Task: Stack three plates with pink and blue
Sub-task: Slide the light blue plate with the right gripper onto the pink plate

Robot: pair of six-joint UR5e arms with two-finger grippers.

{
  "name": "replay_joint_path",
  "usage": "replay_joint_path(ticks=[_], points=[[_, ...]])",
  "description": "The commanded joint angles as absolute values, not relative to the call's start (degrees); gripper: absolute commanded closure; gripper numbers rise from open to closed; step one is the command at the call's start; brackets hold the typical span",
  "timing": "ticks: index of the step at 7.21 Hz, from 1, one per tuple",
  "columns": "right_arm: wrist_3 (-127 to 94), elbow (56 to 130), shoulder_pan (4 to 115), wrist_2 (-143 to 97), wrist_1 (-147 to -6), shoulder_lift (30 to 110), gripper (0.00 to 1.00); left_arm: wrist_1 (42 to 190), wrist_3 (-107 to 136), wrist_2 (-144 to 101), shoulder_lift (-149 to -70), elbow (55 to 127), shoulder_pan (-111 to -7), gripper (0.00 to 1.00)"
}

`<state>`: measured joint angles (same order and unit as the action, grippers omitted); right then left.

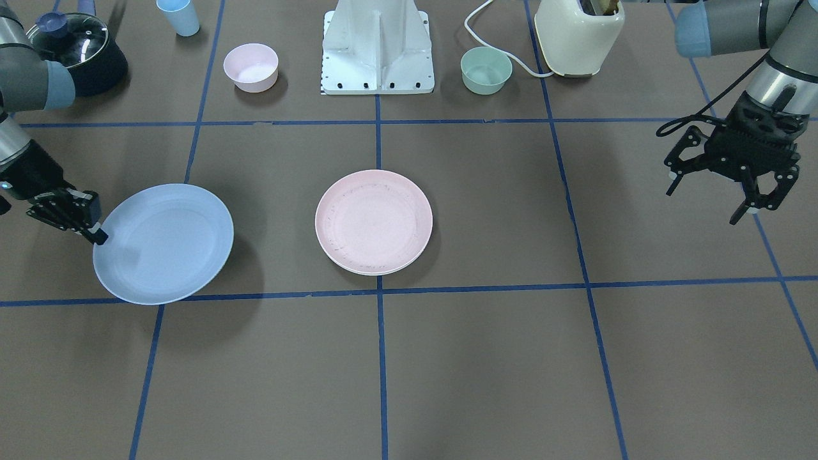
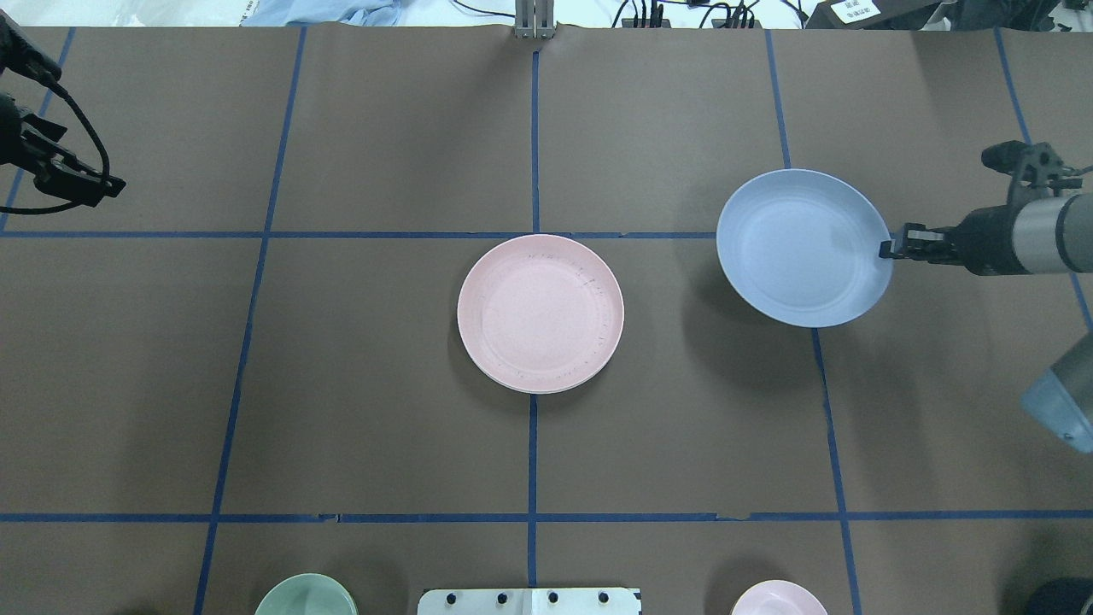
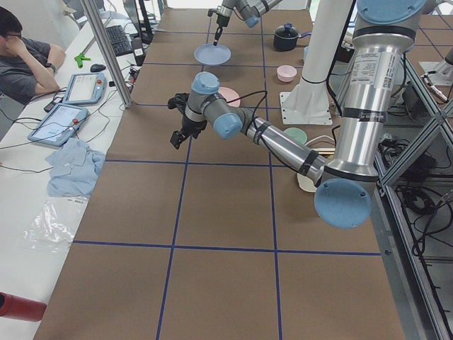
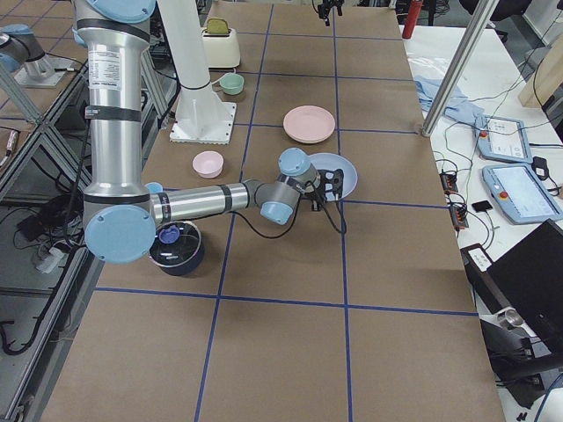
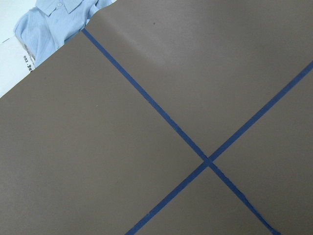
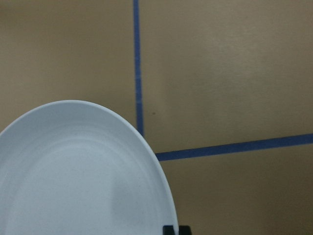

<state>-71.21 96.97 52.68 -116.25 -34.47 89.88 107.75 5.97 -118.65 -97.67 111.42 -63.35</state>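
Two-arm table scene during plate stacking. The right gripper (image 1: 96,233) is closed on the rim of the blue plate (image 1: 163,243), pinching its edge on the side away from the table centre; the plate is held clear of the table (image 1: 486,358), as its offset shadow shows, and hangs over a blue tape line well apart from the stack. The pink plate (image 1: 374,222) lies flat at the table centre, over the crossing of two tape lines; a thin cream-white plate (image 1: 367,273) edge shows under its rim, so pink rests on white. The left gripper (image 1: 706,203) hovers above bare table at the opposite side, far from all plates, its jaws spread apart and holding nothing; its wrist camera sees mostly brown surface and crossed tape. Along the robot's edge of the table stand a small pink bowl (image 1: 250,67), a green bowl (image 1: 486,70), a blue cup (image 1: 179,16), a lidded dark pot (image 1: 77,45) and a cream toaster (image 1: 578,35).
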Motion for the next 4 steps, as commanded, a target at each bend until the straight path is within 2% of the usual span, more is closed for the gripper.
replay_joint_path(ticks=[1, 2, 4], points=[[-79.33, 102.36, 46.18, -112.62, -39.24, 84.84, 1.00, 107.75, 5.98, -118.65, -97.65, 111.44, -63.37, 0.00], [-82.67, 106.57, 41.01, -107.02, -48.77, 80.90, 1.00, 107.75, 5.98, -118.65, -97.65, 111.36, -63.37, 0.00], [-88.13, 106.97, 32.21, -96.55, -63.21, 70.46, 1.00, 107.75, 5.98, -118.65, -97.65, 111.27, -63.28, 0.00]])
